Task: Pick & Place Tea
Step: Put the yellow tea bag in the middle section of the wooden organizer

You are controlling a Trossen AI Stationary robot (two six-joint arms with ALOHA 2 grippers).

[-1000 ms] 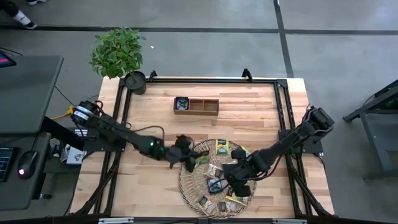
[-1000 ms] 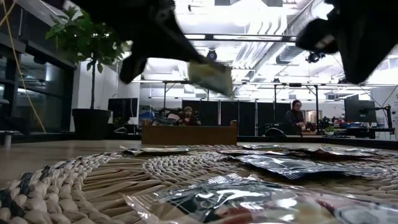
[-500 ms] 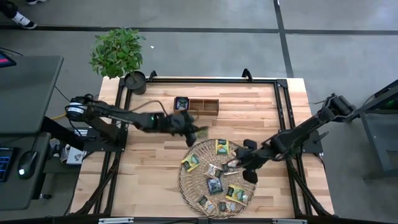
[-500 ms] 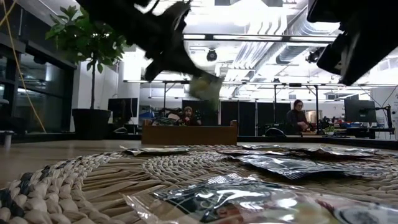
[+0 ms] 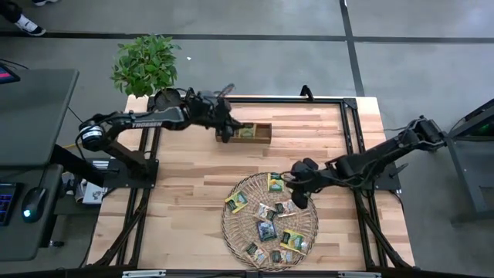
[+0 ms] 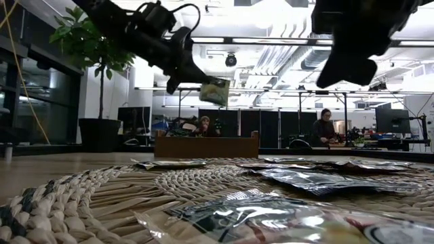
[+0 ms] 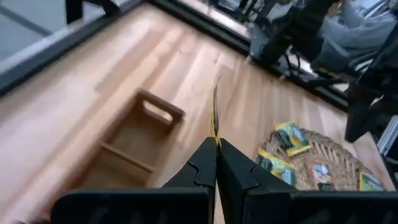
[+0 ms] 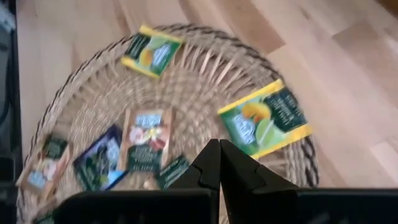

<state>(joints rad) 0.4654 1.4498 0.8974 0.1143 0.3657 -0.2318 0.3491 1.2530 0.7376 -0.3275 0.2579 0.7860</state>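
Woven tray, holding loose tea sachets, lies below my empty right gripper, fingers pressed together. Wooden box sits under my left gripper, pinching one green sachet edge-on between its fingertips.

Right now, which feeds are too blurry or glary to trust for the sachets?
Low view: bright ceiling lights behind, both arms dark silhouettes, nearest sachets out of focus with glare on the wrappers. Right wrist view: tray and sachets soft, labels unreadable. Left wrist view: held sachet edge-on, box slightly soft. High view: sharp, evenly lit, but labels too small to read.
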